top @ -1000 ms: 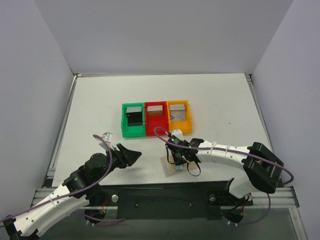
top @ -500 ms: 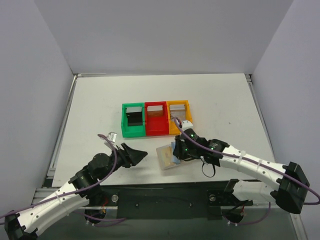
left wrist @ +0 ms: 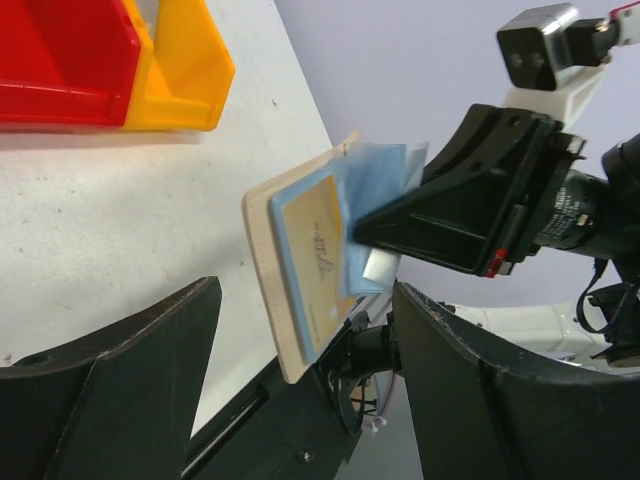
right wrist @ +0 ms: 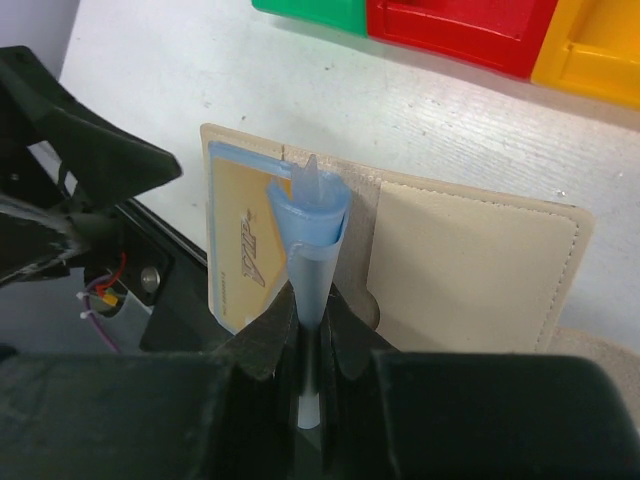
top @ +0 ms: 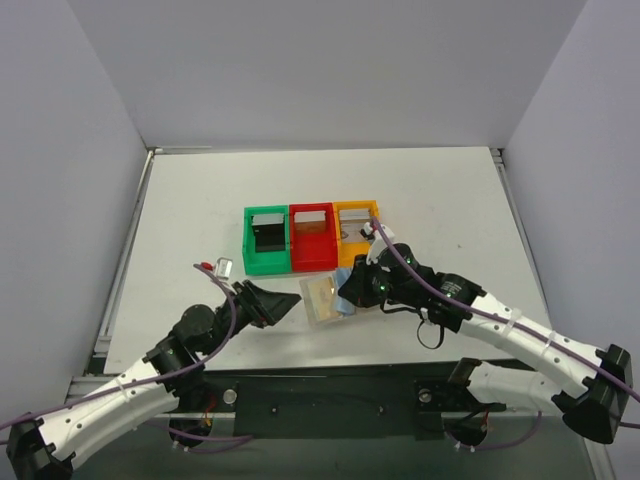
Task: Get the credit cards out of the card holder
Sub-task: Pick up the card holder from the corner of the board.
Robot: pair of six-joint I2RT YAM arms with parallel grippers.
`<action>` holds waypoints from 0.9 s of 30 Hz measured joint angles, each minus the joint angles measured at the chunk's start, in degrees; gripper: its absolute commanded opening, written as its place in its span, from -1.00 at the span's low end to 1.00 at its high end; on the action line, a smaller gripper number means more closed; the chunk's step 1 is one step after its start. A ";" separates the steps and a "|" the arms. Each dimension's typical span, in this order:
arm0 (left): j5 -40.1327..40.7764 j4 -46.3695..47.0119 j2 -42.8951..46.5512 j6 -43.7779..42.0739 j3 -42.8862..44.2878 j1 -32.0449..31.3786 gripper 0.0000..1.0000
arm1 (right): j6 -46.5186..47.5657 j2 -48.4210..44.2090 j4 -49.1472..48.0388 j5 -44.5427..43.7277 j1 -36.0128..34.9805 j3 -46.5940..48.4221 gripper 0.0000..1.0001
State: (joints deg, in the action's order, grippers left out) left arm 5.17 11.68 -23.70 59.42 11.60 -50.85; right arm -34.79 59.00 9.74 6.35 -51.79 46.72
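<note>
The tan card holder (top: pixel 322 297) hangs open and tilted well above the table, in front of the red bin. My right gripper (top: pixel 352 290) is shut on its light blue inner panel (right wrist: pixel 310 215), seen pinched between the fingers in the right wrist view (right wrist: pixel 312 320). A yellow card (right wrist: pixel 240 250) sits in the left pocket; it also shows in the left wrist view (left wrist: pixel 318 240). My left gripper (top: pixel 285 305) is open and empty, its fingers just short of the holder's left edge.
Green (top: pixel 265 242), red (top: pixel 312 238) and orange (top: pixel 358 232) bins stand in a row just beyond the holder, each with a card-like piece inside. The table's near edge and black base rail (top: pixel 330 395) lie right below the grippers.
My right gripper has lifted the card holder from the near table edge and carried it up-left toward the bins. My left gripper has moved right, up to the holder.
</note>
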 measured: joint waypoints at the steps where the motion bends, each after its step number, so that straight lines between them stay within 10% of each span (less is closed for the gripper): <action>1: -0.20 0.46 -0.90 -0.11 0.00 0.02 0.60 | -0.07 -0.26 0.04 0.24 0.00 0.37 -1.00; 17: -4.68 12.57 -8.70 -0.35 -0.02 0.02 0.12 | -1.27 -2.14 0.39 2.49 -0.07 1.42 -1.00; 27: -6.12 14.73 -11.61 -0.24 -0.04 0.24 0.36 | -1.42 -2.80 0.79 2.56 -0.26 1.42 -1.00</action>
State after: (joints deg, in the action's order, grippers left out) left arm -0.95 26.41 -35.31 59.18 11.55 -50.61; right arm -36.21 56.21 10.52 8.91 -52.05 48.14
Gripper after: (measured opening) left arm 0.654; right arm 0.029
